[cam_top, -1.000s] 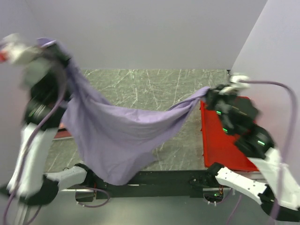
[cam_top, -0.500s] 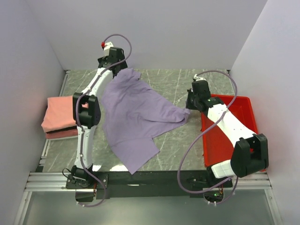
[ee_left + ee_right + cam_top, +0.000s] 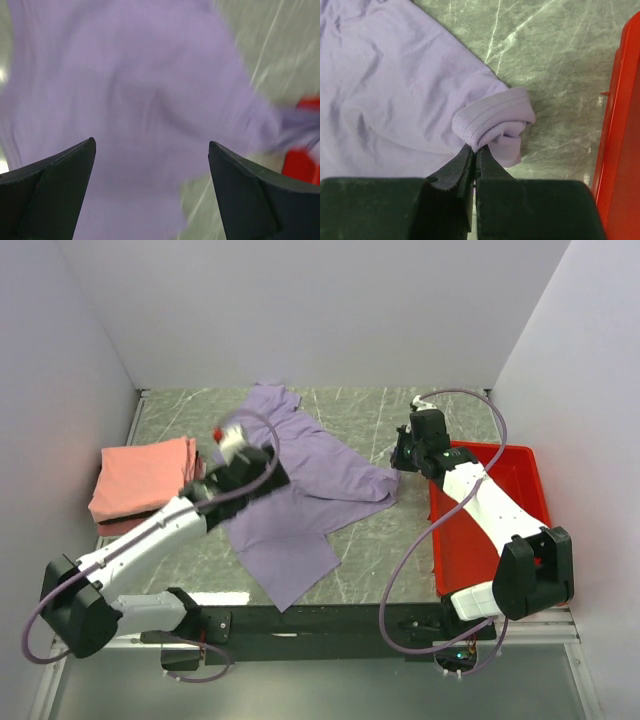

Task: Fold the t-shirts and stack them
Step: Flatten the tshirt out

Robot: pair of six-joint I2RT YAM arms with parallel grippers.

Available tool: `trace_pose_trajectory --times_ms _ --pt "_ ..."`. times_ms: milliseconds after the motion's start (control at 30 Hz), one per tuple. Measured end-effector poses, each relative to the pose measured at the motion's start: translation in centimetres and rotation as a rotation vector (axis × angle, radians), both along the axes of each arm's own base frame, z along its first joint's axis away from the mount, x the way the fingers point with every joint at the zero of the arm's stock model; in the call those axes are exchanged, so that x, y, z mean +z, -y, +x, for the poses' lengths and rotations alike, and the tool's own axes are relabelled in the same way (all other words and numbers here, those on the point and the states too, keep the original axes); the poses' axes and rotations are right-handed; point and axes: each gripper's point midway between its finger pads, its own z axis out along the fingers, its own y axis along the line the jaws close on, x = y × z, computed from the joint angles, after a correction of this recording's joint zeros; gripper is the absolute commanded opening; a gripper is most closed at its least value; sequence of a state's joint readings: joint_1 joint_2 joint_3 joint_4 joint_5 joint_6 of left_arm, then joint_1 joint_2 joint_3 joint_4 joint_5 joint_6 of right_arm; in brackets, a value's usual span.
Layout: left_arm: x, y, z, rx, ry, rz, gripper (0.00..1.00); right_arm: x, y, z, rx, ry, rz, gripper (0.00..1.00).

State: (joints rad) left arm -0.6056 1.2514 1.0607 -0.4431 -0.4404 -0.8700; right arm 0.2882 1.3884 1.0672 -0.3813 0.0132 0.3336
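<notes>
- My left end effector [image 3: 151, 142] had just let go; its fingers stood wide apart above the lavender t-shirt [image 3: 300, 480].
- The shirt had dropped from mid-air onto the table [image 3: 370, 540] and lay rumpled, ready for folding.
- My right end effector [image 3: 474, 150] stayed pinched on the sleeve [image 3: 492, 120].

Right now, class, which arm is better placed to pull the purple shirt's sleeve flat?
Right: the right gripper is shut on the sleeve cuff of the lavender shirt; the left gripper hangs open above it.
</notes>
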Motion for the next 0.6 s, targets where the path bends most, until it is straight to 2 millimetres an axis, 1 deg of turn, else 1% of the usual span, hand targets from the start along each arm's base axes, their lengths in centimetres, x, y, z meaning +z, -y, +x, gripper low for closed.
trace_pose_trajectory --times_ms 33,100,133,200,267,300,400,500,567,600 --pt "-1.7 1.0 -2.4 -0.032 -0.046 -0.016 1.00 0.0 0.0 0.0 -0.003 -0.001 0.003 0.00" --pt "-5.9 2.3 -6.8 -0.082 -0.159 -0.021 1.00 0.0 -0.1 0.0 -0.006 -0.003 0.008 0.00" --pt "-7.9 2.6 -9.0 -0.100 -0.222 -0.012 0.99 0.0 -0.1 0.0 -0.007 -0.003 0.010 0.00" --pt "-11.1 2.8 -13.6 -0.131 -0.337 0.007 1.00 0.0 -0.1 0.0 -0.009 -0.003 0.013 0.00" --pt "-12.5 3.4 -17.6 -0.180 -0.413 0.005 0.99 0.0 -0.1 0.0 -0.011 -0.004 0.013 0.00" --pt "-12.8 4.0 -19.4 -0.208 -0.446 -0.006 0.99 0.0 -0.1 0.0 -0.011 -0.004 0.013 0.00" --pt "-13.3 5.6 -23.8 -0.268 -0.529 -0.030 1.00 -0.2 0.0 0.0 -0.016 -0.006 0.008 0.00" --pt "-14.8 5.8 -26.8 -0.275 -0.611 0.032 0.97 -0.5 0.1 0.0 -0.017 -0.013 0.005 0.00" --pt "-15.9 5.6 -28.0 -0.255 -0.653 0.085 0.92 -0.8 0.0 0.0 -0.016 -0.022 0.003 0.00" --pt "-16.4 5.4 -28.3 -0.241 -0.667 0.104 0.92 -1.0 0.0 0.0 -0.015 -0.025 0.003 0.00"
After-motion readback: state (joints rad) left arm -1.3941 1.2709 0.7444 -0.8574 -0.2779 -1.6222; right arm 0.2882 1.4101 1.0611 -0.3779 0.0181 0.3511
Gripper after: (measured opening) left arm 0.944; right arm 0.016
